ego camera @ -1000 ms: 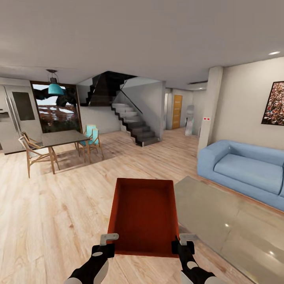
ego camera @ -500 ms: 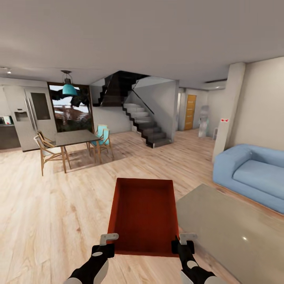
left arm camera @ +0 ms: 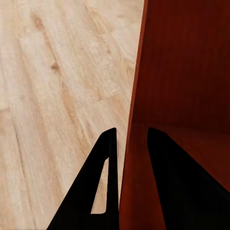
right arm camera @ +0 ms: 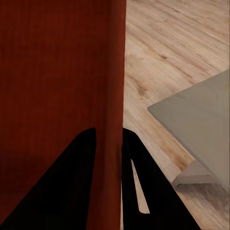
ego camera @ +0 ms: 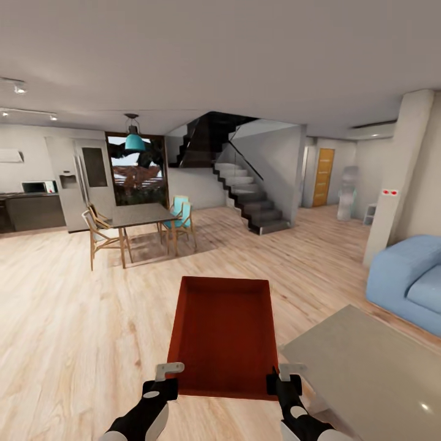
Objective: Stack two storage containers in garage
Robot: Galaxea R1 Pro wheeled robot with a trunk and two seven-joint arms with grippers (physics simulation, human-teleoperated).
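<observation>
I hold one orange-red open-top storage container in front of me, above the living room's light wood-plank floor. My left gripper is shut on the container's near left corner, and my right gripper is shut on its near right corner. In the left wrist view the container's wall stands between the two dark fingers. In the right wrist view the container's wall is pinched between the fingers the same way. The container looks empty.
A low grey coffee table stands close on my right, with a blue sofa behind it. Ahead on the left are a dining table with chairs. A dark staircase, a pillar and an orange door lie further back.
The whole view has swung to the left: sofa and coffee table slid toward the right edge, and a kitchen counter came in at the left. The container and both grippers keep their place.
</observation>
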